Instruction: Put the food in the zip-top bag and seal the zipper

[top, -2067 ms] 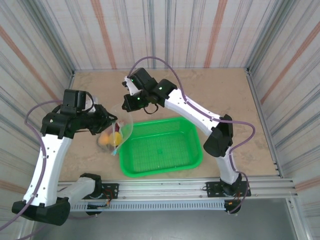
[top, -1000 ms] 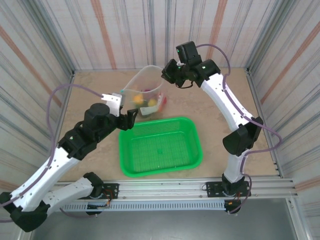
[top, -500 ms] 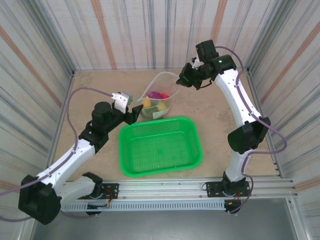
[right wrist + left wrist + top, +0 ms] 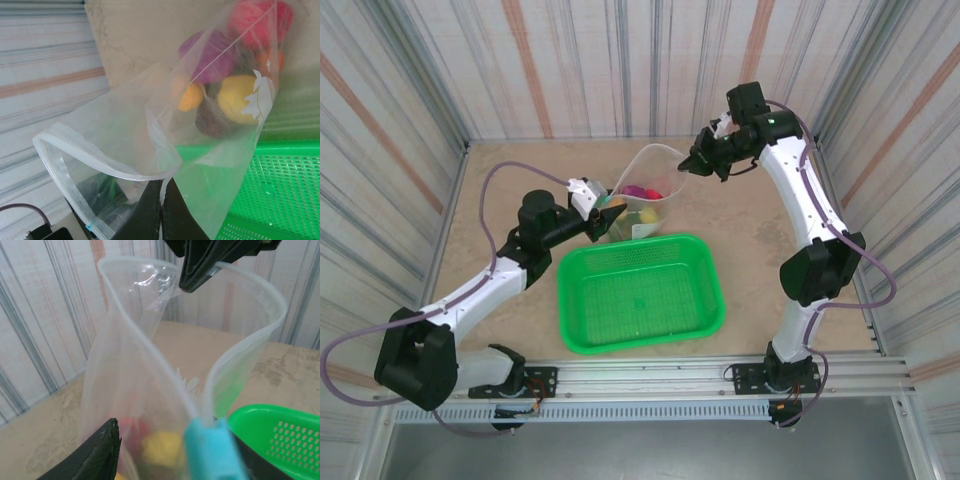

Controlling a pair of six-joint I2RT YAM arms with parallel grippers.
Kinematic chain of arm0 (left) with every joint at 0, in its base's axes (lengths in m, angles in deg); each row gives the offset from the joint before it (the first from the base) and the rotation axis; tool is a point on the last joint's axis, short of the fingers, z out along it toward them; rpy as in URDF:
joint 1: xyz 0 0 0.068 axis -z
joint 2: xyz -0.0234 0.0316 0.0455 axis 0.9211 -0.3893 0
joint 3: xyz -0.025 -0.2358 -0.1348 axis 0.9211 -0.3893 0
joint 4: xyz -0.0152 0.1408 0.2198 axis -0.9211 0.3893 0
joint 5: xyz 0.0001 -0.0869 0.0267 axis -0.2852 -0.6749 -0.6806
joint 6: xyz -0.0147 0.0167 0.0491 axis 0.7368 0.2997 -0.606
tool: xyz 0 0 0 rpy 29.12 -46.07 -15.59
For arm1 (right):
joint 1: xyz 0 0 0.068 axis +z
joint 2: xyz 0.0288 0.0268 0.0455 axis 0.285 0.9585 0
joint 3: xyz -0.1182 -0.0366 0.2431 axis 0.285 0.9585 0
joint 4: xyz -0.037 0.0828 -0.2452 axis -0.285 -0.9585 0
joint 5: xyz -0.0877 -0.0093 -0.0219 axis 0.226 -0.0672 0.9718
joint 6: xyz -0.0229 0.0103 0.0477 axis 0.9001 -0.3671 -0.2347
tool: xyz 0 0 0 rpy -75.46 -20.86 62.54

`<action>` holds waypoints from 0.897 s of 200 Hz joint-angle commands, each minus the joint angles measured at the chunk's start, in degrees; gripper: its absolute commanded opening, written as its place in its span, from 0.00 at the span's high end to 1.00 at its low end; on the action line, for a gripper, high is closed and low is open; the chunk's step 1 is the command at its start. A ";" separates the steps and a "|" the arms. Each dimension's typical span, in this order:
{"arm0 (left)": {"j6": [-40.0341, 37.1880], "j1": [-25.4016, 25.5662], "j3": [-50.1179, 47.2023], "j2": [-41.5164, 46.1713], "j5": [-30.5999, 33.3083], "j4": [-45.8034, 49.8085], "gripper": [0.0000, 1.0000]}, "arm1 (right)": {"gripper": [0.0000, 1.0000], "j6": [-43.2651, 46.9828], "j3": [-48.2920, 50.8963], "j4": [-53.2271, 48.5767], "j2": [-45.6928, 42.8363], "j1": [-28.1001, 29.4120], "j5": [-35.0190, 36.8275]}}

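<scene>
One slider (image 4: 210,450), left wrist; food (image 4: 235,102) in zip-top bag (image 4: 115,130), right wrist.

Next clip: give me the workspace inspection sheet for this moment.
Surface: beige table, mottled.
Job's things: zip-top bag between both hands, mouth open; food inside; zipper unsealed, blue slider at the left hand's end.
Clutter: green basket on the table beside the bag.
Hands: left hand open, fingers either side of the slider end; right hand shut on the bag's rim.
Cables: purple cables loop along both arms, away from the bag.
Surroundings: striped walls on three sides.
</scene>
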 commanded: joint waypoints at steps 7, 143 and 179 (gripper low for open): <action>-0.98 -0.09 0.21 1.13 -1.24 -3.66 0.59 | 1.00 1.38 0.90 -1.06 -1.78 -0.75 -2.17; -0.28 -3.81 4.98 0.48 -12.38 0.21 1.00 | 0.51 11.77 -0.85 1.54 -7.77 -1.31 9.25; -1.64 -6.39 9.64 -1.93 -20.33 4.13 1.00 | 0.51 25.32 -8.25 -3.61 -9.14 0.09 21.29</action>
